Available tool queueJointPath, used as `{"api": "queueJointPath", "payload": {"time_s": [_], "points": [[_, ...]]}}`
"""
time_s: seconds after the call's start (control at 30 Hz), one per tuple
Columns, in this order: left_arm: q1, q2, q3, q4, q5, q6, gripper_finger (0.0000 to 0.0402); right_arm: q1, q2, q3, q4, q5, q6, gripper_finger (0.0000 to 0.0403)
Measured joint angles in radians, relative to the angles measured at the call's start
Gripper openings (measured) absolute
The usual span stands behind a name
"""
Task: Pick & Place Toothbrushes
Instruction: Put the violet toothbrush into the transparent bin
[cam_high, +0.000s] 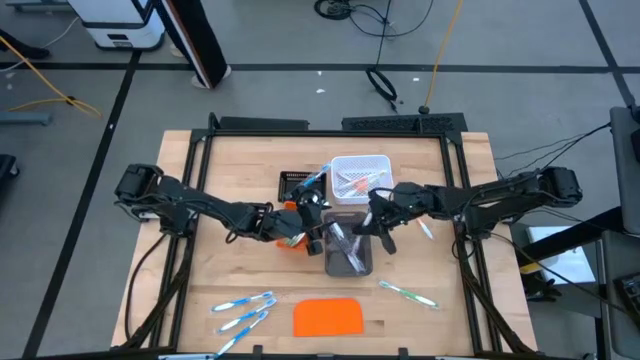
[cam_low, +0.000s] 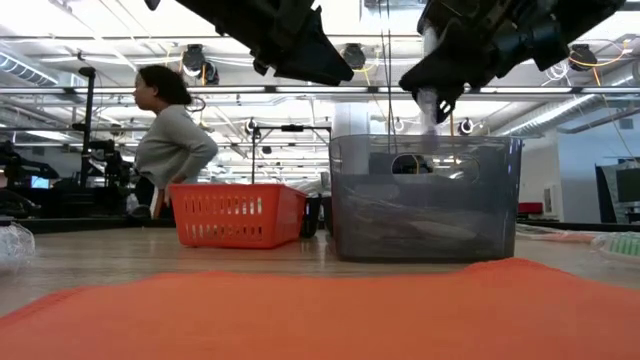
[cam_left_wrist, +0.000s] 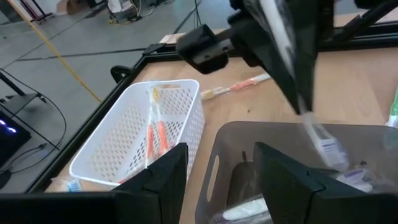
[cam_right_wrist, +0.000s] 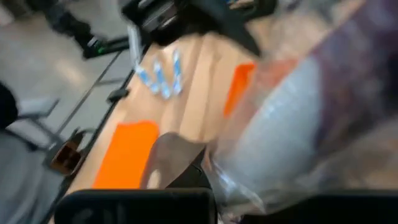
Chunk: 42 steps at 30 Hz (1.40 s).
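Orange slab (cam_high: 328, 316) lies nearest. Left to right: blue toothbrushes (cam_high: 243, 309) near-left; left gripper (cam_high: 318, 224) released beside grey bin (cam_high: 348, 252); right gripper (cam_high: 375, 222) clenched on wrapped pale toothbrush (cam_left_wrist: 292, 68) above it. White basket (cam_left_wrist: 124, 140) holds orange-handled brushes, seen clearest in the left wrist view.

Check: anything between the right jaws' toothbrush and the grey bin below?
Nothing visible. The right gripper holds a pale toothbrush straight above the open grey bin. The left gripper, open, hovers at the bin's rim, beside the drop path.
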Motion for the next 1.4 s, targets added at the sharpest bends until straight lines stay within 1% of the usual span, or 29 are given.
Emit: {"api": "queueJointPath", "payload": {"time_s": [0.17, 0.43, 0.67, 0.77, 1.1, 1.2, 1.3, 1.4], "points": [[0.001, 0.0, 0.0, 0.004, 0.0, -0.002, 0.0187, 0.0, 0.037, 0.049, -0.113, -0.089, -0.002, 0.0004], [0.001, 0.0, 0.0, 0.004, 0.0, -0.002, 0.0187, 0.0, 0.101, 0.074, -0.127, -0.226, 0.044, 0.0004], [0.001, 0.0, 0.0, 0.004, 0.0, -0.002, 0.0186, 0.0, 0.167, 0.075, -0.154, -0.225, 0.052, 0.0004], [0.001, 0.0, 0.0, 0.003, 0.0, -0.002, 0.0186, 0.0, 0.181, 0.075, -0.149, -0.225, 0.052, 0.001], [0.006, 0.0, -0.001, 0.001, 0.0, -0.001, 0.0186, 0.0, 0.19, 0.074, -0.147, -0.217, 0.031, 0.0029], [0.014, 0.0, -0.001, 0.001, 0.0, -0.001, 0.0186, 0.0, 0.189, 0.074, -0.15, -0.175, 0.018, 0.005], [0.027, 0.0, -0.001, -0.005, 0.0, -0.001, 0.0186, -0.001, 0.189, 0.074, -0.147, -0.161, 0.02, 0.0085], [0.042, 0.0, -0.001, -0.014, 0.0, -0.001, 0.0186, 0.0, 0.189, 0.074, -0.148, -0.122, 0.024, 0.0122]]}}
